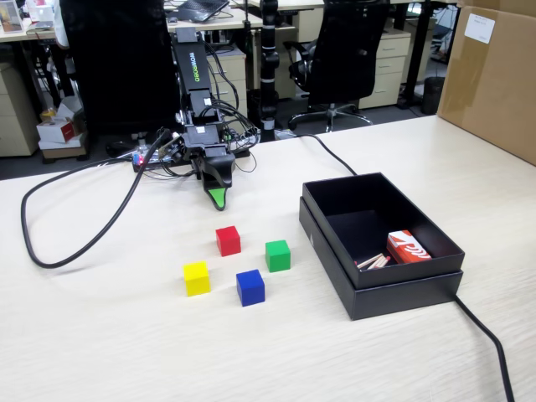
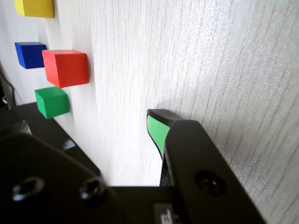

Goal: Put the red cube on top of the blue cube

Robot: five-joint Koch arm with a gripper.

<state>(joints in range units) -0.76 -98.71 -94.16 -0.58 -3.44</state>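
The red cube point(image 1: 228, 240) point(image 2: 65, 67) sits on the pale wooden table, a short way in front of my gripper point(image 1: 218, 194). The blue cube point(image 1: 249, 287) point(image 2: 30, 54) stands further towards the table's front, just beyond the red one in the wrist view. My gripper point(image 2: 88, 121) hangs low over the table, behind the cubes, and is open. Its green-padded fingers point(image 2: 155, 132) are wide apart with only bare table between them. It touches no cube.
A green cube point(image 1: 277, 255) point(image 2: 51, 101) and a yellow cube point(image 1: 197, 278) point(image 2: 35, 7) flank the two. An open black box point(image 1: 402, 293) on the right holds a red-and-white packet point(image 1: 408, 247). A black cable point(image 1: 84, 243) loops left; a cardboard box point(image 1: 494, 75) stands far right.
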